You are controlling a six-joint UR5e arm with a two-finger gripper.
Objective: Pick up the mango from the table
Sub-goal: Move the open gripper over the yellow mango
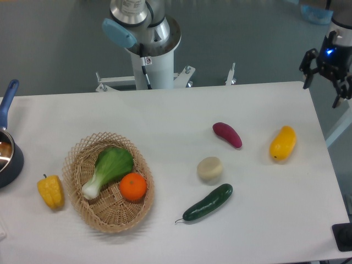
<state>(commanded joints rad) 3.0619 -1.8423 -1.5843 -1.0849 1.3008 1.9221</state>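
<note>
One mango (282,143) lies on the bench (165,110) at 3 o'clock, near the right edge. One gripper (330,82) hangs beyond the 2 o'clock corner, fingers spread, empty. One basket (74,165) at 8 o'clock holds one orange (133,186).

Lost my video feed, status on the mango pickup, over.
Gripper open, off the table's far right corner, empty. Mango lying on table, untouched. Nothing blocking it.

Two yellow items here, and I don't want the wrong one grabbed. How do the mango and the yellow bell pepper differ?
The mango is smooth, oblong and yellow-orange; the bell pepper is lumpy, blocky and plainer yellow. The mango lies near the table's right edge; the pepper lies far left, beside the wicker basket. Both rest directly on the table.
</note>
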